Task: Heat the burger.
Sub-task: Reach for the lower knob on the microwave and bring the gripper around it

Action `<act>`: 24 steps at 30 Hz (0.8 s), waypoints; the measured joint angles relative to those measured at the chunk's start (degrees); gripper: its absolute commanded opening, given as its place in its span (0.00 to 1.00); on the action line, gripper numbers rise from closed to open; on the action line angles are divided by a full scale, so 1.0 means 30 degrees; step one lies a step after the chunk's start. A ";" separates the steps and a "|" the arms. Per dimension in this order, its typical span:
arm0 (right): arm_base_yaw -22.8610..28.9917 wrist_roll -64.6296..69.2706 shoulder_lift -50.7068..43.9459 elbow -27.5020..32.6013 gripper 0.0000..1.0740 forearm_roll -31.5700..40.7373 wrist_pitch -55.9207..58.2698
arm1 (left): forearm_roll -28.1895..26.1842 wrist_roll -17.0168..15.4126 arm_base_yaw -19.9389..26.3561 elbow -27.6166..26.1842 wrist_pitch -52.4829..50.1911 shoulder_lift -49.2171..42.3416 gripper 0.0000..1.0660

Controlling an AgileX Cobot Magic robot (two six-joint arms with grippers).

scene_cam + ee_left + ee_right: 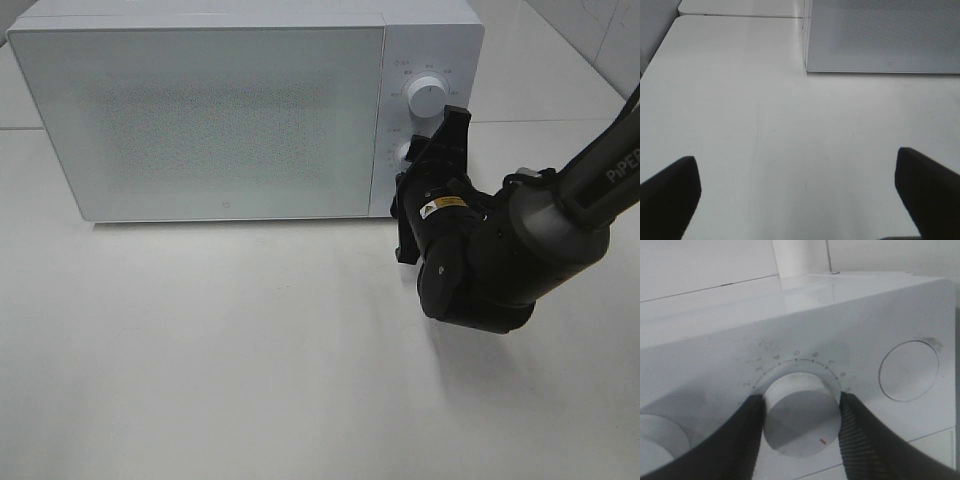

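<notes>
Right gripper [420, 150] is clamped on the microwave's [200, 110] lower knob [800, 420], and the door is closed. Left gripper [800, 200] hangs wide open over the table [765, 125], holding nothing. Burger's not visible anywhere, so can't tell where it is.

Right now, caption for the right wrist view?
Right gripper closed on the numbered dial of the microwave, pinching it from both sides.
</notes>
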 measured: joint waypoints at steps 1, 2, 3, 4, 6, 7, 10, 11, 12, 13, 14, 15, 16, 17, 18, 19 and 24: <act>0.0000 0.0821 0.0000 0.0000 0.02 -0.0076 0.0000 | 0.0000 0.0000 0.0000 0.0000 0.0000 0.0000 0.92; 0.0000 0.1089 0.0000 0.0000 0.02 -0.0095 0.0000 | 0.0000 0.0000 0.0000 0.0000 0.0000 0.0000 0.92; 0.0000 0.1089 0.0000 0.0000 0.02 -0.0095 0.0000 | 0.0000 0.0000 0.0000 0.0000 0.0000 0.0000 0.92; 0.0000 0.1432 0.0000 0.0000 0.02 -0.0095 0.0000 | 0.0000 0.0000 0.0000 0.0000 0.0000 0.0000 0.92; 0.0000 0.1872 0.0000 0.0000 0.03 -0.0115 0.0000 | 0.0000 0.0000 0.0000 0.0000 0.0000 0.0000 0.92; 0.0000 0.1986 0.0000 0.0000 0.02 -0.0115 0.0000 | 0.0000 0.0000 0.0000 0.0000 0.0000 0.0000 0.92; 0.0000 0.2311 0.0000 0.0000 0.03 -0.0172 0.0000 | 0.0000 0.0000 0.0000 0.0000 0.0000 0.0000 0.92; 0.0000 0.2311 0.0000 0.0000 0.03 -0.0172 0.0000 | 0.0000 0.0000 0.0000 0.0000 0.0000 0.0000 0.92; 0.0000 0.2311 0.0000 0.0000 0.03 -0.0172 0.0000 | 0.0000 0.0000 0.0000 0.0000 0.0000 0.0000 0.92; 0.0000 0.2311 0.0000 0.0000 0.03 -0.0210 -0.0019 | 0.0000 0.0000 0.0000 0.0000 0.0000 0.0000 0.92; 0.0000 0.2311 0.0000 0.0000 0.03 -0.0210 -0.0019 | 0.0000 0.0000 0.0000 0.0000 0.0000 0.0000 0.92; 0.0000 0.2311 0.0000 0.0000 0.03 -0.0210 -0.0019 | 0.0000 0.0000 0.0000 0.0000 0.0000 0.0000 0.92; 0.0000 0.2330 0.0000 0.0000 0.03 -0.0210 -0.0019 | 0.0000 0.0000 0.0000 0.0000 0.0000 0.0000 0.92; 0.0000 0.2330 0.0000 0.0000 0.03 -0.0210 -0.0019 | 0.0000 0.0000 0.0000 0.0000 0.0000 0.0000 0.92; 0.0000 0.2330 0.0000 0.0000 0.03 -0.0210 -0.0019 | 0.0000 0.0000 0.0000 0.0000 0.0000 0.0000 0.92; 0.0000 0.2330 0.0000 0.0000 0.04 -0.0210 -0.0019 | 0.0000 0.0000 0.0000 0.0000 0.0000 0.0000 0.92; 0.0000 0.2215 0.0000 0.0000 0.05 -0.0210 -0.0019 | 0.0000 0.0000 0.0000 0.0000 0.0000 0.0000 0.92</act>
